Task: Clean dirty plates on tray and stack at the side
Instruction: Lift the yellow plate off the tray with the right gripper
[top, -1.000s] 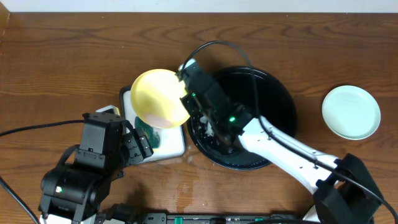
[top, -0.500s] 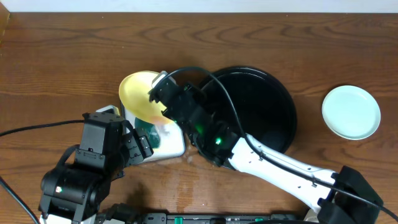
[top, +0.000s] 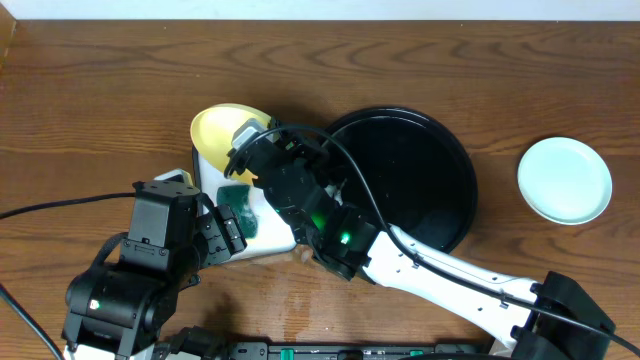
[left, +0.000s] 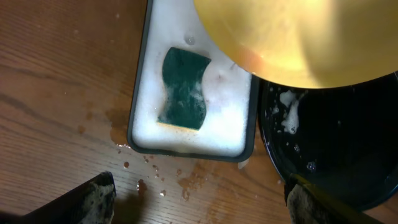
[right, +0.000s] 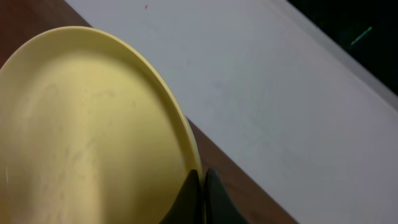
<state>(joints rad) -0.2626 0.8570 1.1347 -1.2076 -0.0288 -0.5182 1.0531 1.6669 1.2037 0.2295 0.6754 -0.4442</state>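
Note:
My right gripper (right: 202, 193) is shut on the rim of the pale yellow plate (right: 87, 124). In the overhead view it (top: 248, 138) holds that plate (top: 218, 130) tilted above the far end of the white soapy tray, left of the black round tray (top: 440, 170). The black tray holds foam specks (left: 287, 115) and no plate. One mint green plate (top: 565, 180) lies on the table at the far right; a second one does not show. My left gripper (left: 202, 202) is open and empty, above wet wood just short of the white tray.
The white rectangular dark-rimmed tray (left: 142, 93) is full of suds, with a green sponge (left: 183, 90) lying in it. Water drops wet the wood (left: 186, 183) in front of it. My left arm (top: 150, 260) fills the near left.
My right arm has carried the yellow plate left, off the black tray's edge, to over the far end of the white tray. The left arm has not moved.

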